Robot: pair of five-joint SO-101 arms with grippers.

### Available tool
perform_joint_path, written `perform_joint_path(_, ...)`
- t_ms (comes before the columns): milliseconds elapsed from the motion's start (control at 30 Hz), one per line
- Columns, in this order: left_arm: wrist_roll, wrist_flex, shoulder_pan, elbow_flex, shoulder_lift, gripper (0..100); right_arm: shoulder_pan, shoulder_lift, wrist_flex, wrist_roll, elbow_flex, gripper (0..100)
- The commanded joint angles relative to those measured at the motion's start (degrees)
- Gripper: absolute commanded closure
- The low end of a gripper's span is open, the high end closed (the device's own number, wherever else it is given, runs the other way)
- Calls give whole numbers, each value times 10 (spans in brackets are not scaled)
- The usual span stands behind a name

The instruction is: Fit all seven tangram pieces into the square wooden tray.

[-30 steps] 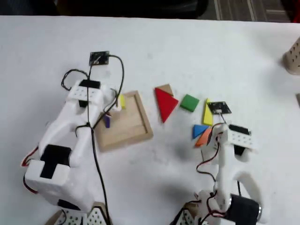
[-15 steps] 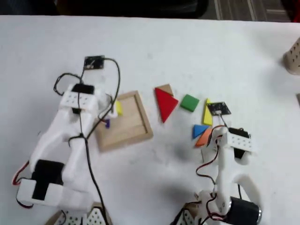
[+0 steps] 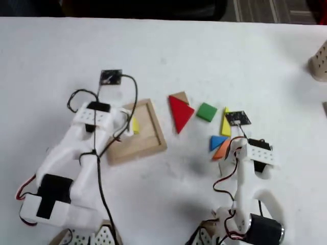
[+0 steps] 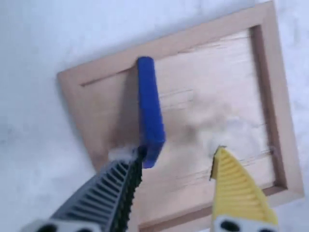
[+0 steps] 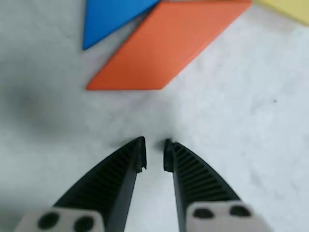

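The left hand (image 4: 179,153) has been swung over the tray (image 4: 164,44), left of centre, spread wide, nothing gripped; the blue piece (image 4: 148,108) stood on edge inside is judged light, stiff, best pinched across its faces.

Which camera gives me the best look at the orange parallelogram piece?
The right wrist view. There the orange parallelogram lies flat on the table, close up and almost whole, its edge against the blue triangle. In the high view it is a small shape partly covered by the right arm.
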Motion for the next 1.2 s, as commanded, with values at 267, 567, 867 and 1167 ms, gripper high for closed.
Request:
perform_joint_path(267,-8,-29,64,-16,-40,905,-8,-18,-19,8,7,925)
perform_joint_path(567,-7,11,-11,-7,-90,863,-8,-15,-26,8,8,925)
perform_joint_path(867,-8,-39,-8,7,-40,979,-8,-14,-26,8,8,925)
perform_joint_path(1167,-4,52,31,-129,127,978,-8,-14,-26,8,8,925)
